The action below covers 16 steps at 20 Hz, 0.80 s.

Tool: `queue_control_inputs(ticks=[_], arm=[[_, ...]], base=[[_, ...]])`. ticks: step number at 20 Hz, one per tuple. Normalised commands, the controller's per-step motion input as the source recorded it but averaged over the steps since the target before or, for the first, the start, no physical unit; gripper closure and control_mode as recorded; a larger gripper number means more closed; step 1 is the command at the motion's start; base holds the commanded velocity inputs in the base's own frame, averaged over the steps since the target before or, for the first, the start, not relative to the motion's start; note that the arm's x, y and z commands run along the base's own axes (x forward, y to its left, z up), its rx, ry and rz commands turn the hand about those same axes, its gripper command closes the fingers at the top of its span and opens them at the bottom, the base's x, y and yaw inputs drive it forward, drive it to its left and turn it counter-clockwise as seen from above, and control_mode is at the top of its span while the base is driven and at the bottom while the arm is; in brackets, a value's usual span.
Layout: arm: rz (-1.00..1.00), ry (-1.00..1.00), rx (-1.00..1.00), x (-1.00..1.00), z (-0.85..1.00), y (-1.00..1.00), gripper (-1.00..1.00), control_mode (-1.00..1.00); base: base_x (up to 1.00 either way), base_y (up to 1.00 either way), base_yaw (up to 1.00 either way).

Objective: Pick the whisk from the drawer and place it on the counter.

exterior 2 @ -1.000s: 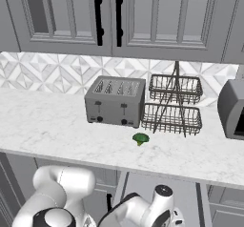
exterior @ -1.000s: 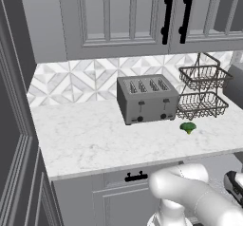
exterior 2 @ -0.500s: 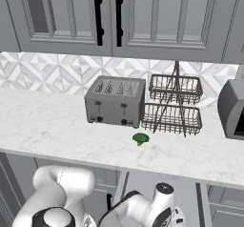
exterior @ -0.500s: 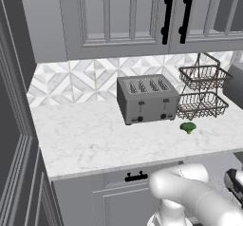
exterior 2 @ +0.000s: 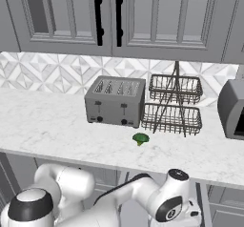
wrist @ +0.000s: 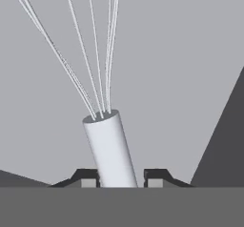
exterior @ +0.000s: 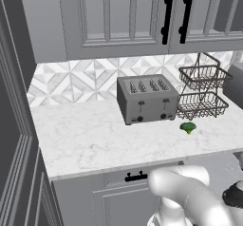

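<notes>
Drawer: one whisk between jaws

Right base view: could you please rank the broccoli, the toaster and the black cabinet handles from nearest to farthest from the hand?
1. Broccoli, near the counter front edge.
2. Toaster, farther back.
3. Black cabinet handles, up high.

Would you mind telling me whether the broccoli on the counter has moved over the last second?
No. The broccoli sits at the same spot on the counter, in front of the wire rack and right of the toaster, as before.
</notes>
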Motion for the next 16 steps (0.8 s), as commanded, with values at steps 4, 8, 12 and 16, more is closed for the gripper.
queue_control_inputs(ticks=[4,8,12,16], arm=[[0.0,-0.03,0.0,-0.03,1.0,0.12,1.0,-1.0],[0.03,-0.1,0.07,0.37,0.97,0.46,1.0,-1.0],[0.08,-0.05,0.13,0.97,0.82,0.67,1.0,-1.0],[0.13,0.0,0.12,1.0,0.66,0.84,1.0,-1.0]], base=[[0.0,0.0,0.0],[0.0,0.0,0.0],[0.0,0.0,0.0],[0.0,0.0,0.0]])
